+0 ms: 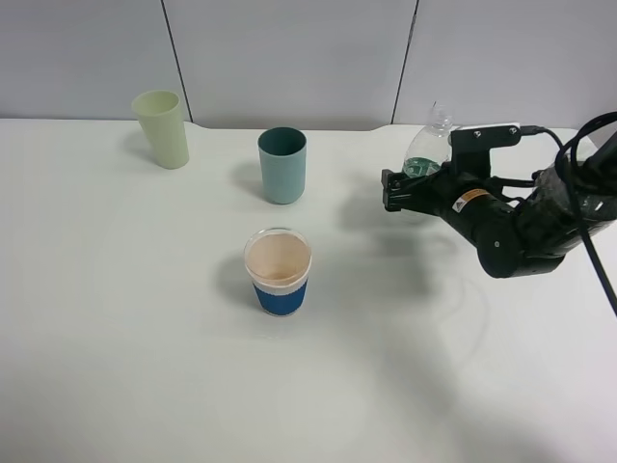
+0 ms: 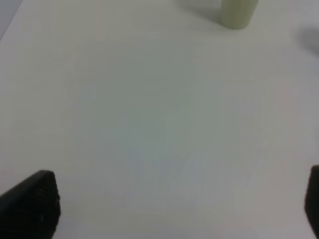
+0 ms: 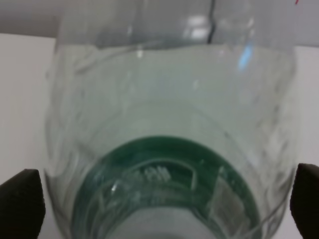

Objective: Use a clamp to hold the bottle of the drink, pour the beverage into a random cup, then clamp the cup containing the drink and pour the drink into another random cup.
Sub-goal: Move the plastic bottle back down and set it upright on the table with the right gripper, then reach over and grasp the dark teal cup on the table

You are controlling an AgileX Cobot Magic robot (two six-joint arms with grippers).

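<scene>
Standing wide apart, the fingers (image 3: 20,204) of the right gripper (image 1: 393,191) flank the clear plastic water bottle (image 1: 427,152), with one dark tip at each side of its body in the right wrist view. The tips sit just beside the bottle's walls; whether they touch the plastic I cannot tell. The green label (image 3: 164,164) rings the bottle's middle, seen through the clear, rippled wall. From the high camera the bottle rises neck-up behind the gripper at the right rear of the white table (image 1: 116,338), leaning slightly. Its base is hidden by the black arm, so whether it rests on the table cannot be told.

The plain light teal tumbler (image 1: 282,165) stands upright near the middle rear of the table, to the left of the bottle and well apart from it. The blue-banded cup (image 1: 279,272), peach-beige inside, stands upright in front of the teal tumbler, nearer the camera and not touching it. The pale yellow-green tumbler (image 1: 162,128) stands at the left rear, apart from both. Whether any cup holds liquid cannot be made out.

The left gripper (image 2: 172,204) hangs over the tabletop with its fingers (image 2: 30,204) spread wide and white surface showing between them. The pale yellow-green tumbler's base lies ahead of it, well apart.
</scene>
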